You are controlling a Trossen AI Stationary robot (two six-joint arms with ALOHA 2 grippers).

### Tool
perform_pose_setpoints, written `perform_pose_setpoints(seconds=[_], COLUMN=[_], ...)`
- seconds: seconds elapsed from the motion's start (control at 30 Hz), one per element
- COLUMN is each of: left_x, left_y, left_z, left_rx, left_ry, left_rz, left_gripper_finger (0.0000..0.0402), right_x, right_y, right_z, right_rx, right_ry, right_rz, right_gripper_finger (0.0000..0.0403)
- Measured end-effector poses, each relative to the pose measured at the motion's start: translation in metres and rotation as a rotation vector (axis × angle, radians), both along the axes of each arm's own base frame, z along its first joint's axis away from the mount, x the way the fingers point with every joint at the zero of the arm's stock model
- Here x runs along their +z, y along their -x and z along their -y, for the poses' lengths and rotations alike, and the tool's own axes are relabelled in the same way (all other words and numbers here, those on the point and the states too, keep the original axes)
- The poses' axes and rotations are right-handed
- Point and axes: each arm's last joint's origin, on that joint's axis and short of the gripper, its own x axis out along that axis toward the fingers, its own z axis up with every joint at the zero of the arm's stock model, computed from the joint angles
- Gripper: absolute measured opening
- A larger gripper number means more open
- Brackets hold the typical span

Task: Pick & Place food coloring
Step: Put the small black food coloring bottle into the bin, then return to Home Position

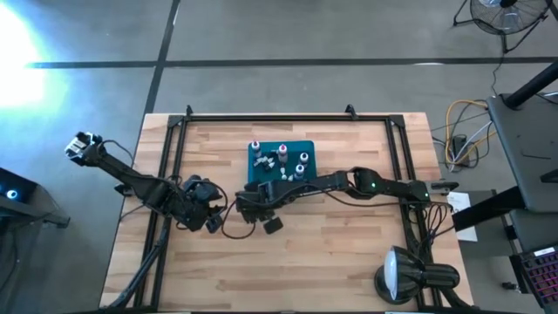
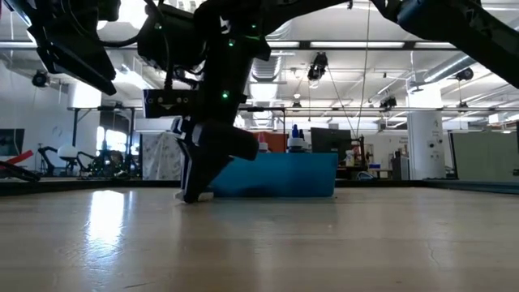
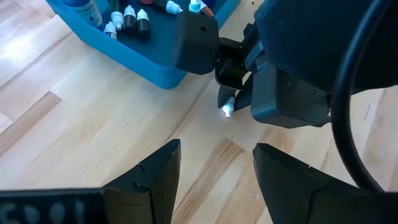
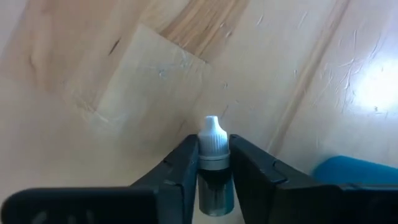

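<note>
No legible text, labels, brands or numbers are showing in any view; the embossed marks on the left wrist housing are appearing too blurred to read.

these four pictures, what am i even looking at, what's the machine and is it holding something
It is a robot with two dark jointed arms working at a light wooden table. One picture looks straight down from above, one looks level across the tabletop, and the other two come from cameras on each arm's wrist.

On the table stands a teal rectangular plastic bin holding several tiny dropper bottles of food coloring.

The right arm's tool is just outside the bin, low over the wood, its two fingers shut on a small dark dropper bottle with a white cap. The left wrist picture shows that same white cap pointing down at the table.

The left arm's tool waits beside it with its fingers open and nothing between them.
</note>
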Motion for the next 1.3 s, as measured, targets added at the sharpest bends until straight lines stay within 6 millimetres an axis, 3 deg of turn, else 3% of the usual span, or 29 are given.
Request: perform_pose_setpoints(seconds=[0.23,0.37,0.53,0.63,0.7,0.87,0.93,1.13,1.3], left_x=[0.0,0.0,0.0,0.0,0.0,0.001,0.001,0.003,0.011], left_y=[0.0,0.0,0.0,0.0,0.0,-0.001,-0.001,0.0,-0.011], left_z=[0.0,0.0,0.0,0.0,0.0,0.0,-0.001,0.0,0.002], left_rx=[0.005,0.004,-0.006,-0.007,-0.005,-0.007,-0.012,0.017,-0.142], left_ry=[0.004,-0.001,-0.01,-0.014,-0.017,-0.016,-0.023,0.039,0.053], left_rz=[0.002,0.002,-0.001,0.0,0.002,0.009,0.005,0.021,0.111], left_gripper_finger=[0.0179,0.0179,0.0179,0.0179,0.0179,0.0179,0.0179,0.0179,0.0179], right_x=[0.016,0.06,0.117,0.14,0.144,0.113,0.115,0.152,0.179], right_y=[-0.002,0.002,0.016,0.027,0.034,0.045,0.045,0.068,0.107], right_z=[-0.002,0.008,0.028,0.053,0.076,0.119,0.12,0.103,0.081], right_rx=[-0.177,-0.351,-0.518,-0.596,-0.674,-0.795,-0.79,-0.753,-0.744], right_ry=[-0.162,-0.313,-0.165,-0.152,-0.188,-0.19,-0.24,-0.172,-0.156], right_rz=[0.027,0.104,0.288,0.338,0.323,0.198,0.219,0.291,0.358], right_gripper_finger=[0.0056,0.0063,0.0077,0.0087,0.0096,0.013,0.0147,0.0187,0.0193])
